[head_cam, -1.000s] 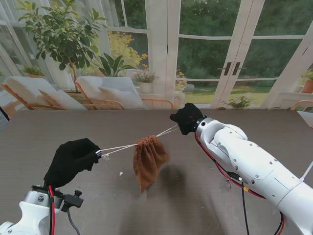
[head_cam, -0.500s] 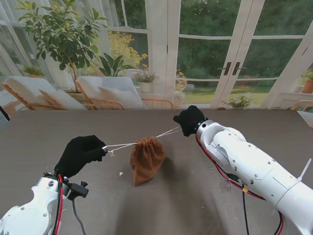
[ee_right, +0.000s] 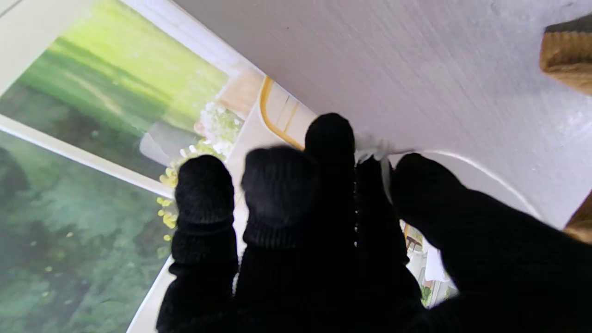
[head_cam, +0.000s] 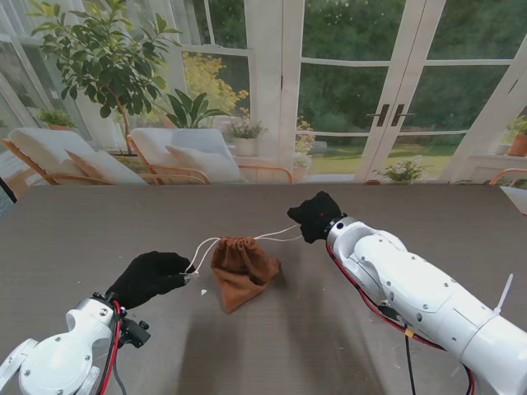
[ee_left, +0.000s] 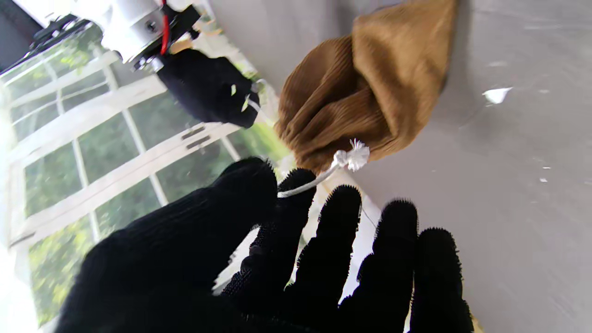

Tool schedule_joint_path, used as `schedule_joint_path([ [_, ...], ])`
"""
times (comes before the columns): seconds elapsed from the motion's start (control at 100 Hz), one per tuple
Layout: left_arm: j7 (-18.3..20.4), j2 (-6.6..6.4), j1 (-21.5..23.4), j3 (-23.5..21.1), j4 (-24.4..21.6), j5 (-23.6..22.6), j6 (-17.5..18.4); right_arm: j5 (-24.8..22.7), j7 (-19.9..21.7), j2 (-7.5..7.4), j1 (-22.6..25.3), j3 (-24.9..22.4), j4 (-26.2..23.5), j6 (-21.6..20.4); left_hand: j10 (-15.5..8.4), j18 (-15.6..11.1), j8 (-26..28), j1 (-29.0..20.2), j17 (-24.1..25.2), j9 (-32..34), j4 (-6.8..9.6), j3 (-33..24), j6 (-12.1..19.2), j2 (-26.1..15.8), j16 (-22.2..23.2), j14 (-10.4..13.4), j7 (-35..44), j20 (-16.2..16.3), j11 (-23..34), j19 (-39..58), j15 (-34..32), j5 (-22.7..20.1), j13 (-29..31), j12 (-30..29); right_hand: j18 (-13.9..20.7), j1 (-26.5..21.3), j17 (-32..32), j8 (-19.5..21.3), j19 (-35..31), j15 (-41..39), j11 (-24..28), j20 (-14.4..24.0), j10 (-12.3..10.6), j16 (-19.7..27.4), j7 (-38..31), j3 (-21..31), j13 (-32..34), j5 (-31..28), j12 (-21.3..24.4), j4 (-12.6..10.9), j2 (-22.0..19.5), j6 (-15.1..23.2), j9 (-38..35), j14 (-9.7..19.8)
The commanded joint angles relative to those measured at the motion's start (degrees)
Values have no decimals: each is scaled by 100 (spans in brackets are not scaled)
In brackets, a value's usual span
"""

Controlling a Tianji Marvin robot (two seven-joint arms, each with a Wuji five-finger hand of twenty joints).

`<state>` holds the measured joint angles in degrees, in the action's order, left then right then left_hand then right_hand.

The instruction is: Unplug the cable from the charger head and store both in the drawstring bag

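The brown drawstring bag (head_cam: 240,270) lies on the grey table (head_cam: 329,346) between my hands, its mouth gathered tight; it also shows as a brown drawstring bag (ee_left: 365,88) in the left wrist view. White drawstrings (head_cam: 276,233) run slack from its mouth to both sides. My left hand (head_cam: 153,277) is opening and letting go of one string's knotted end (ee_left: 350,157). My right hand (head_cam: 316,216) pinches the other string (ee_right: 377,150) between thumb and forefinger, seen also as the right hand (ee_left: 208,88). No cable or charger head is visible.
A small white scrap (head_cam: 203,292) lies on the table to the left of the bag. Beyond the table's far edge are lounge chairs (head_cam: 173,152), plants and glass doors.
Both hands dropped toward the table and drew closer together. The bag, which hung from taut strings, now rests on the table with the strings slack.
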<state>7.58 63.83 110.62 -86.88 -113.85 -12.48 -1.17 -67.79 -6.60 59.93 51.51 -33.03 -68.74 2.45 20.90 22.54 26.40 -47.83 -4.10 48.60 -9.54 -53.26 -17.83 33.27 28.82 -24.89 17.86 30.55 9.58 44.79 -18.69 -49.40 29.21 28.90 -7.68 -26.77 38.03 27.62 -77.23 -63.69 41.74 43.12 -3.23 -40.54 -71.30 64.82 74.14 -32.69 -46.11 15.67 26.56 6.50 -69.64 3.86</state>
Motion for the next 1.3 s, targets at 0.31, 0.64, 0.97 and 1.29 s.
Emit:
schedule_joint_path([
  [0.31, 348, -110, -7, 9, 99, -420, -171, 45, 337, 24, 257, -106, -162, 101, -45, -546, -1378, 951, 261, -2255, 250, 291, -126, -5, -1041, 264, -1351, -132, -715, -3306, 1499, 1638, -1721, -1374, -848, 1482, 50, 327, 1337, 3398, -1099, -644, 738, 899, 2076, -941, -848, 1058, 1058, -1323, -832, -702, 1841, -925],
  [0.64, 186, -104, 5, -9, 189, -802, -7, 159, 430, 75, 752, -739, -615, 349, -284, -753, -1599, 1379, 474, -2754, 206, 531, 53, -25, -1322, 475, -1466, -168, -864, -3690, 1713, 1856, -2134, -1775, -1324, 1797, -778, -28, 2046, 4550, -1764, -993, 1088, 1777, 2885, -2122, -2195, 1310, 1861, -1340, -851, -524, 2808, -1615],
  [0.97, -485, 20, -224, 220, 578, -592, 807, 611, 68, 188, 2093, -2140, -1672, 450, -435, -738, -1475, 1224, 278, -2300, 211, 615, 285, -49, -1191, 469, -1214, -58, -644, -3570, 1509, 1573, -1696, -1662, -1146, 1564, -1257, -15, 2291, 4783, -1973, -1043, 746, 1960, 3238, -2056, -2695, 881, 1954, -1364, -751, -3, 2885, -1389],
  [1.29, -1167, 143, -340, 407, 760, -555, 1614, 1391, -203, 277, 3061, -3224, -2255, -237, -486, -642, -1426, 1117, 133, -2089, 217, 708, 489, -41, -1110, 421, -1183, -2, -609, -3519, 1438, 1531, -1509, -1571, -1194, 1521, -1379, 34, 2418, 4838, -2114, -1015, 717, 1968, 3384, -1842, -2788, 773, 1962, -1330, -555, 51, 2799, -1482],
])
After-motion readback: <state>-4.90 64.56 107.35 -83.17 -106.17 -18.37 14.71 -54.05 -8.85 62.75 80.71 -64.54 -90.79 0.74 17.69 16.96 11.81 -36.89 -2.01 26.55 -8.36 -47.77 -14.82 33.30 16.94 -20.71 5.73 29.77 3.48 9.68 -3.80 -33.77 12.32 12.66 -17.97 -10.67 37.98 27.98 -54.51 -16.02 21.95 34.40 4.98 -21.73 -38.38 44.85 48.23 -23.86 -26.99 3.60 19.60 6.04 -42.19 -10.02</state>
